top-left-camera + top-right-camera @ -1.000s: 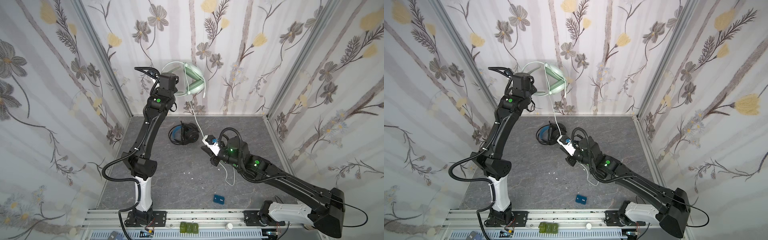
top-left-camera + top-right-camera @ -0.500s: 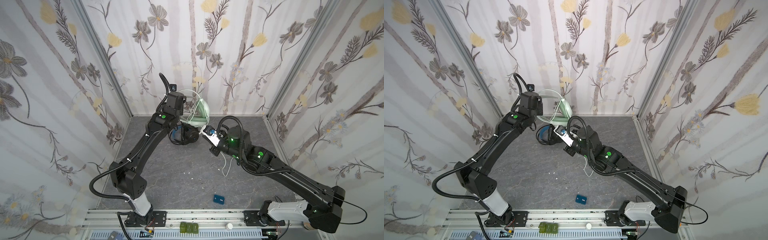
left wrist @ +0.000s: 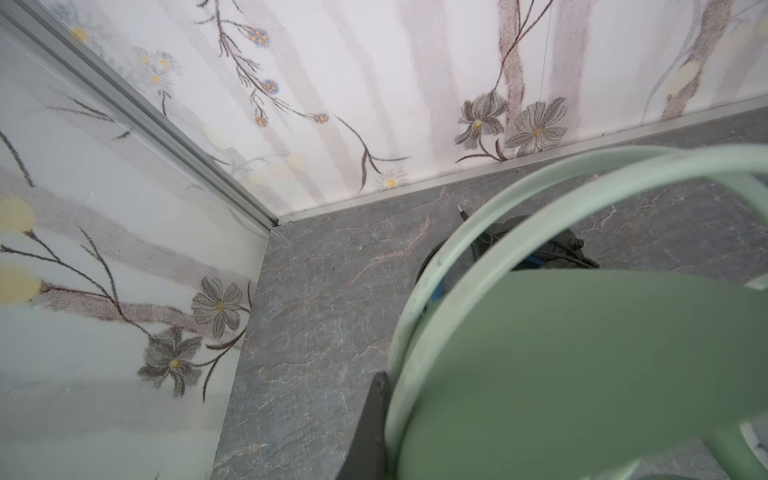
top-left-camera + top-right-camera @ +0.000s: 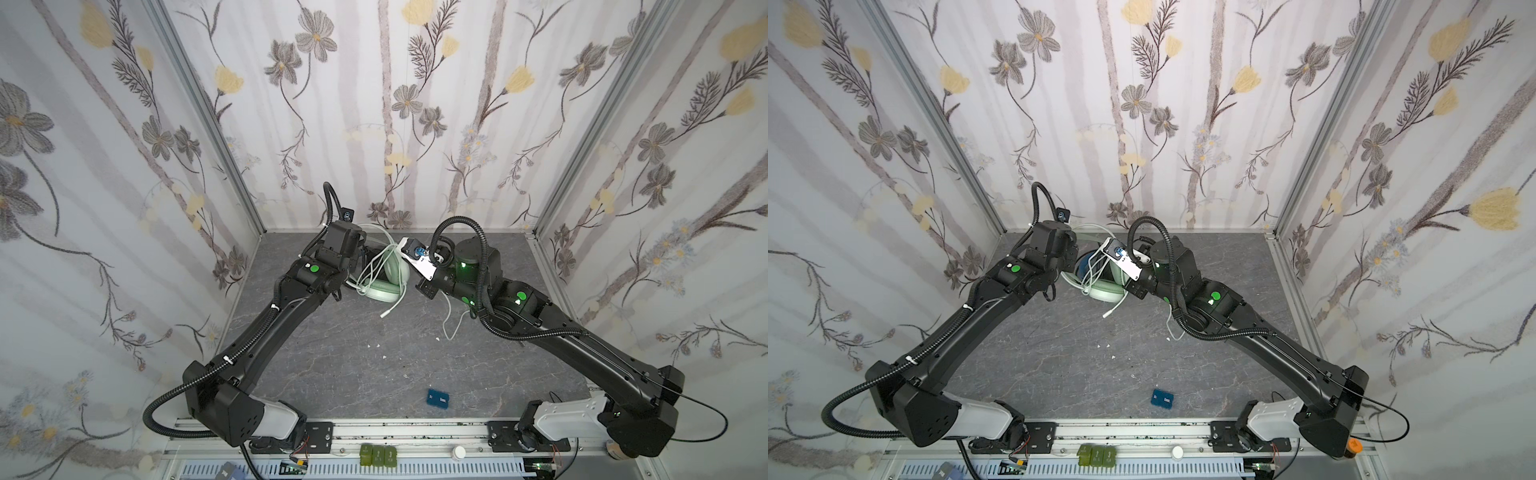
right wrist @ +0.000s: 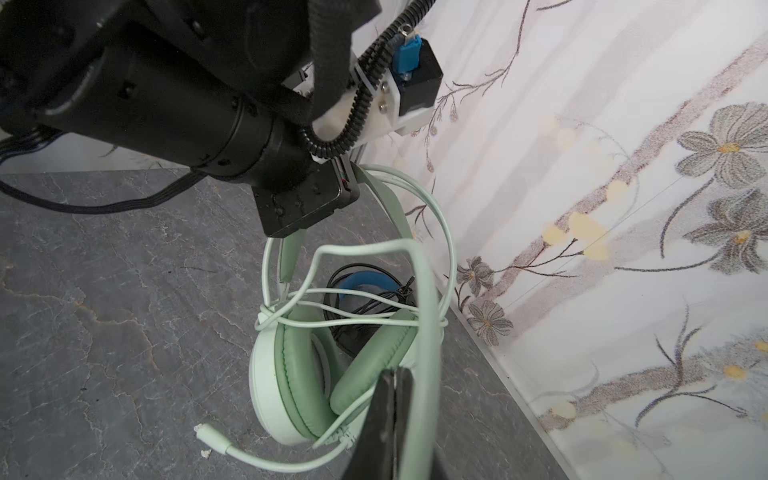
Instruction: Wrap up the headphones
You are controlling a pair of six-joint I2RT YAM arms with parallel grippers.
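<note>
Mint-green headphones [image 4: 384, 286]: in both top views, hangs in the air above the grey table [image 4: 332, 357], ear cups down, headband arching upward, squarely between the two wrists. Gripped at the headband by the left gripper [image 4: 360, 254], though hidden under the wrist there. Lies just beside the right gripper [image 4: 419, 287], off to that gripper's left. Wears the pale cable [image 4: 376, 266] in several loose turns over headband and cups, with the boom microphone sticking out toward the front and another stretch of cable trailing under the right arm. Hides most of the black headphones [image 4: 1087, 266], on the table below; touching or merely close, cannot tell. Leaves the small blue box [image 4: 438, 398] well apart near the front edge.

Left wrist view: fills with the headband's green inner band [image 3: 582, 374] and the pale headband rim, one dark finger [image 3: 372, 415] pressed against that rim, so clenched on the headband. Shows the back wall [image 3: 374, 83] and its corner near, hence little room behind.

Right wrist view: looks across at the headset, long axis upright, boom microphone [image 5: 208, 434] poking out low over the table. Shows jaws pressed together at the lower edge, with the cable rising off the headset to them; judged pinched there.

Likely turns on leading that held strand around the upright headband. Favours the right arm, nearer the slack, and the open front side over the cramped wall side.
</note>
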